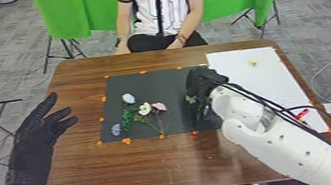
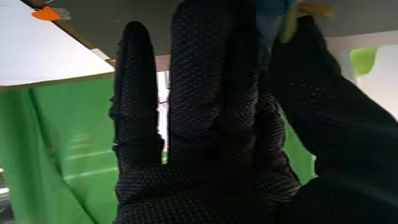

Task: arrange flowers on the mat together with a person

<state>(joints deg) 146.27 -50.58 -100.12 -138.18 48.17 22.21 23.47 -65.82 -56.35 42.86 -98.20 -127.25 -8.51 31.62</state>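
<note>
Pinching a probably light, easily bruised flower [image 2: 274,14] between thumb and fingers, the right hand [image 1: 204,82] should favour the stem, as with the white flower [image 1: 145,108] to its left.

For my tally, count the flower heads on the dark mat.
4: pale blue one farthest, white one and pink one mid-mat, bluish one at near left. The right hand may hide more.

Left hand [image 1: 34,135] with fingers spread, right hand [image 1: 204,80] with fingers pinching.
</note>
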